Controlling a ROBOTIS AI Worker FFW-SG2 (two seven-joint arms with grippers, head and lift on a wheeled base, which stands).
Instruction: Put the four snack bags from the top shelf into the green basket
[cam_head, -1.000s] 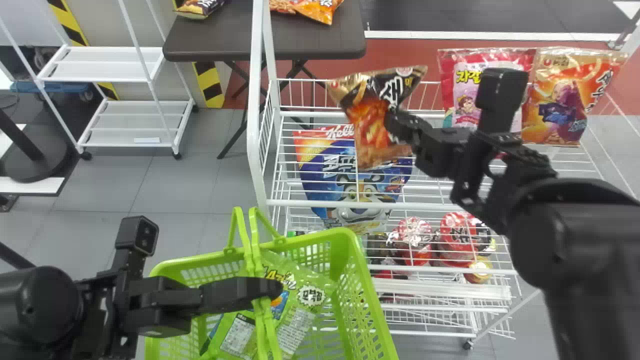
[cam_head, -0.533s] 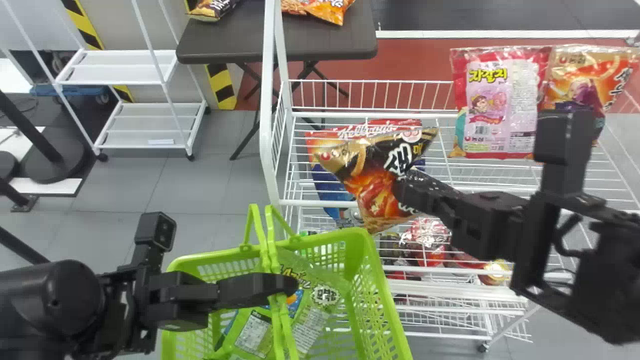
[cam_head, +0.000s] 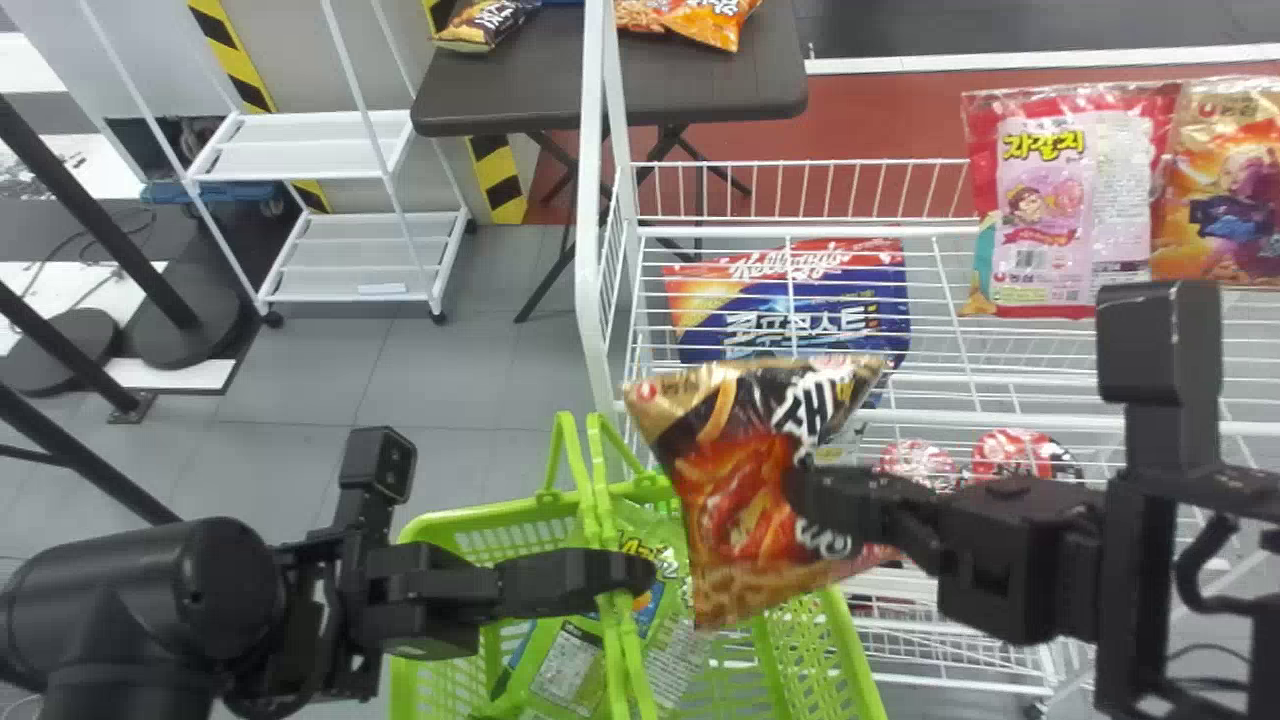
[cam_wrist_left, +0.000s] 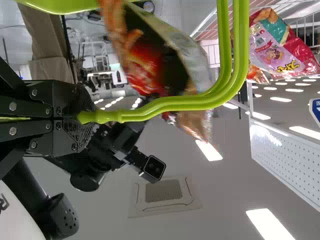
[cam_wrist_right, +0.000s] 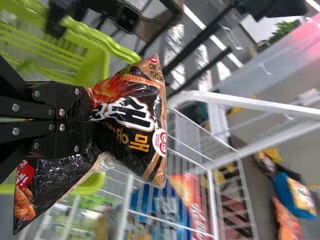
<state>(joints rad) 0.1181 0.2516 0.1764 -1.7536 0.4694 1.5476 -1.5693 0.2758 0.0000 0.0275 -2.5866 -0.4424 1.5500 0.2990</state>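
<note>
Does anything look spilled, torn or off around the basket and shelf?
Nothing stands out. The black bag is creased and tilted, but the right end effector is pinching it, which likely explains that. I see no tear or spill around the basket.

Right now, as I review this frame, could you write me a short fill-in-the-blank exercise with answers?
The tool holding the snack bag is the robot's ____ one.
The left tool grips the handles of the ____ basket.
In the head view, the pink bag is to the ____ of the orange bag.

right; green; left
</note>
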